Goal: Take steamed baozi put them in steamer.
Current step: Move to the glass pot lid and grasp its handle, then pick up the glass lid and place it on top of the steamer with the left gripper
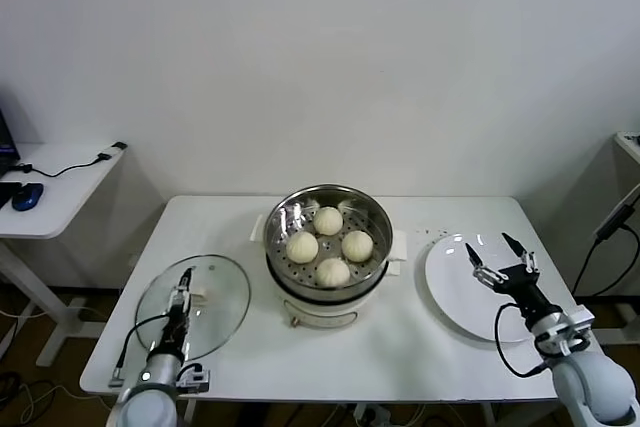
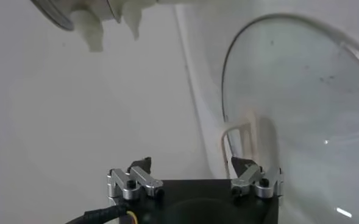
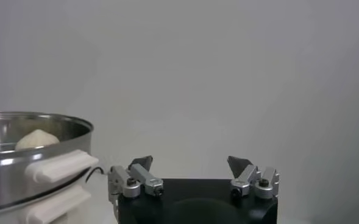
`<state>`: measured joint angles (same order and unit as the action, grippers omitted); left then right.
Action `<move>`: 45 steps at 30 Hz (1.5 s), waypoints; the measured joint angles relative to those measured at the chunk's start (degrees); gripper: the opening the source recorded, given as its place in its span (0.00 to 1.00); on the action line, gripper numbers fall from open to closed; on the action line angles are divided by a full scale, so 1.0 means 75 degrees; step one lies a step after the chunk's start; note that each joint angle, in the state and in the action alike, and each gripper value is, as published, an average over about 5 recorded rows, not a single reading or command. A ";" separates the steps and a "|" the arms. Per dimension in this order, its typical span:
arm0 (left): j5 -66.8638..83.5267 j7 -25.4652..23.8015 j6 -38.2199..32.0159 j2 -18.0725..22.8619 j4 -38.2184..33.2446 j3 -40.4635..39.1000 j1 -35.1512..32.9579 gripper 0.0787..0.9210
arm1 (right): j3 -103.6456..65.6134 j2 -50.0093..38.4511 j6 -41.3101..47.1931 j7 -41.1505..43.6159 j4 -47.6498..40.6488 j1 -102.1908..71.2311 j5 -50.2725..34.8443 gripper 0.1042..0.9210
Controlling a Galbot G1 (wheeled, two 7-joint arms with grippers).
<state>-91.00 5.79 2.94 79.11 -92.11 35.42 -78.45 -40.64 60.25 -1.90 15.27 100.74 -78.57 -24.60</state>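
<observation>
Baozi (image 1: 329,245) in steamer (image 1: 327,292), four, no readable writing

You get even, bright, diffuse light with soft shadows under the steamer (image 1: 327,247). Its steel rim throws glare, and the lid (image 1: 193,305) shows faint reflections. In the left wrist view, the lid and surface (image 2: 94,122) look hazy and washed out.
</observation>
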 measured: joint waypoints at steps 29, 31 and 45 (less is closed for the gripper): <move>0.0852 0.0608 -0.0179 -0.0081 0.1357 -0.0105 0.1100 0.41 | -0.0402 0.0306 -0.0316 0.0176 -0.0537 -0.0021 0.0411 0.88; 0.0931 0.0604 -0.0183 -0.0108 0.1330 -0.0101 0.1091 0.33 | -0.0419 0.0306 -0.0325 0.0190 -0.0570 -0.0005 0.0420 0.88; 0.1718 0.0400 0.0161 -0.0641 -0.0062 -0.0007 0.0448 0.08 | -0.0520 0.0185 -0.0371 0.0246 -0.0802 0.0168 0.0415 0.88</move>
<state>-78.12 8.79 4.15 74.31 -92.57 35.37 -75.09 -44.54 61.64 -4.69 17.11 94.73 -77.30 -21.48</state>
